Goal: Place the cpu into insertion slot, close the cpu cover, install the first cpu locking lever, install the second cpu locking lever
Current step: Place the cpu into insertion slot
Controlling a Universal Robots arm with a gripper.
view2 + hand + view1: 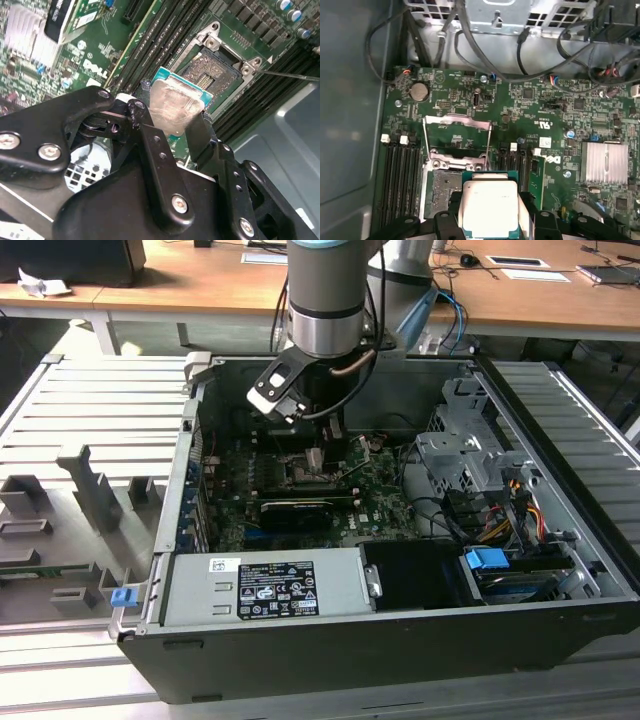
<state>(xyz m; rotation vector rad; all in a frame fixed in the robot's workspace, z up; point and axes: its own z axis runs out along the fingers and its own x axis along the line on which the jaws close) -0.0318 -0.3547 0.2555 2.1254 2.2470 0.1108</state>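
One cpu [172, 105] clamped in jaws just above insertion slot [217, 70], cpu cover [457, 122] open; keep it level, corners aligned w/ slot.

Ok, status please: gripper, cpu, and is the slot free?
Gripper shut on cpu. Cpu above insertion slot, offset, not seated. Cpu cover open, nothing seen blocking slot.
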